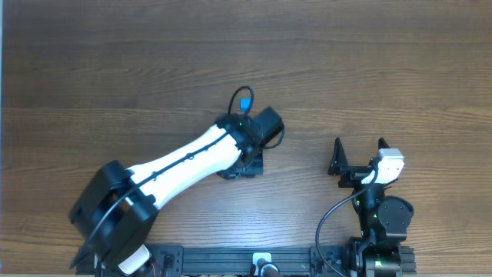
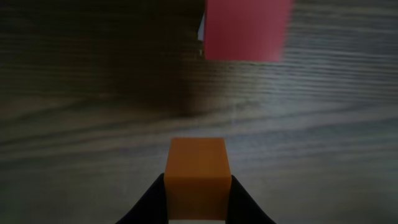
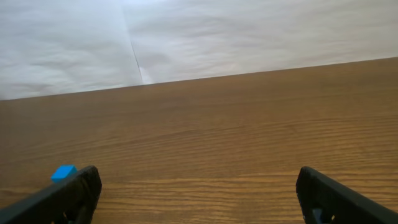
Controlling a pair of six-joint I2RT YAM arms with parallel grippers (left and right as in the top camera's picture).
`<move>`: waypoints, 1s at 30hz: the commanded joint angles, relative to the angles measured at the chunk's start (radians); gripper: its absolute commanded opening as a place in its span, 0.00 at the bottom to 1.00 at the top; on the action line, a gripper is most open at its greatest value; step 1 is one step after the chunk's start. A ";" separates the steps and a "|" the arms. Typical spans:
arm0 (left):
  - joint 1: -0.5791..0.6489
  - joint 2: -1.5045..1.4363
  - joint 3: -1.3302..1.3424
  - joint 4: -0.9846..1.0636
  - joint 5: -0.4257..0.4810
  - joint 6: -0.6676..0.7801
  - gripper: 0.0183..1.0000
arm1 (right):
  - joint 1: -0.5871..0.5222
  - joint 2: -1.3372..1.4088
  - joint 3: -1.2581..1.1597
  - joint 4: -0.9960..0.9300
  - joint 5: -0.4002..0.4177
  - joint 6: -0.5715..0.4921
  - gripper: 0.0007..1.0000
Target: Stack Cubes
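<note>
My left gripper [image 2: 198, 190] is shut on an orange cube [image 2: 198, 174], held just above the wooden table. A red cube [image 2: 245, 28] rests on another block a short way beyond the orange one, apart from it. In the top view my left gripper [image 1: 240, 166] is near the table's middle, and the arm covers both cubes. A small blue cube [image 1: 244, 103] lies just past the left wrist; the right wrist view shows this blue cube [image 3: 64, 172] too. My right gripper [image 1: 359, 151] stands open at the right, with nothing between its fingers [image 3: 78, 190].
The brown wooden table [image 1: 115, 69] is bare on the left, along the back and at the far right. A pale wall [image 3: 249, 37] rises behind the table's far edge. A black cable [image 1: 240, 94] loops above the left wrist.
</note>
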 commanded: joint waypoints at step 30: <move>0.098 0.132 0.212 0.009 -0.022 0.072 0.02 | -0.006 -0.007 -0.005 -0.003 -0.009 0.003 0.99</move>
